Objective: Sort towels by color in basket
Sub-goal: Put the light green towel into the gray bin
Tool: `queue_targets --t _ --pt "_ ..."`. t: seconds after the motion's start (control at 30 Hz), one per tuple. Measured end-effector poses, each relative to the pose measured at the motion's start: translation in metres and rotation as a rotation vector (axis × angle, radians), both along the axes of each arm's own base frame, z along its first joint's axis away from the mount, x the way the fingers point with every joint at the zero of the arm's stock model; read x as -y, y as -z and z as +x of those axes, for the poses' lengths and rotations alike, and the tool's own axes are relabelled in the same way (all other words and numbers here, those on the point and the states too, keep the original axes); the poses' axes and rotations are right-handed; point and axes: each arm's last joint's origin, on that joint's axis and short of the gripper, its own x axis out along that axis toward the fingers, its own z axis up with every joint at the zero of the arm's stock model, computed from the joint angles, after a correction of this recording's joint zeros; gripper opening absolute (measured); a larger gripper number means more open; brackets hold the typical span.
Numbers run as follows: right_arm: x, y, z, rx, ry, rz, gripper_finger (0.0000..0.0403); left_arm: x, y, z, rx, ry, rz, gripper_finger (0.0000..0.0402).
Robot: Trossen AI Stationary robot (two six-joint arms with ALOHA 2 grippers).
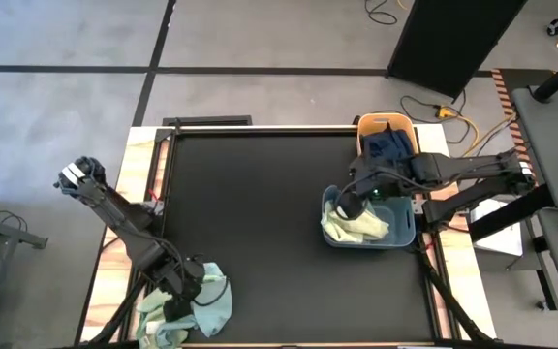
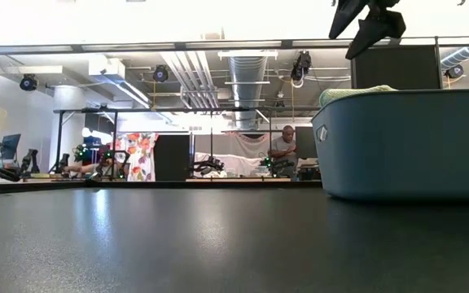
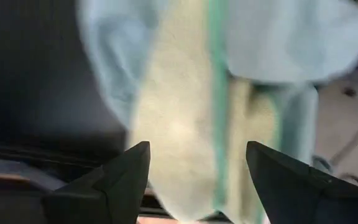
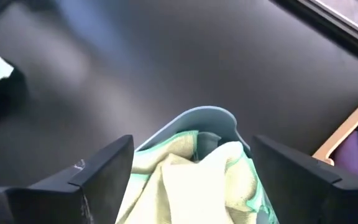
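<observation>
Right tool (image 1: 349, 206) spread apart over the blue bin (image 1: 403, 236), empty, pale yellow-green towel (image 1: 356, 226) lying loose directly beneath. Navy towel (image 1: 387, 146) already in the orange bin (image 1: 380, 121) just beyond. Left tool (image 1: 184, 291) also apart, hovering over the light blue towel (image 1: 211, 301) heap at the worktop's (image 1: 260, 213) near left corner, so clearly the nearer arm for that pile.

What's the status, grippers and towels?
Right gripper open over blue bin, pale yellow-green towel inside. Left gripper open above light towels. Nothing blocking.
</observation>
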Motion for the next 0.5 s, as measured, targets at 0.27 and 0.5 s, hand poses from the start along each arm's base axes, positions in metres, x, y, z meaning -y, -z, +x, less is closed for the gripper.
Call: queue_targets --t 0.27,0.5 --pt "-0.005 0.004 -0.001 -0.033 -0.073 -0.035 0.0297 0.006 0.045 -0.009 -0.037 -0.037 -0.002 0.0248" --pt "-0.005 0.004 0.0 -0.011 -0.035 -0.01 0.0283 0.001 0.062 -0.014 -0.079 -0.02 0.038 0.0111"
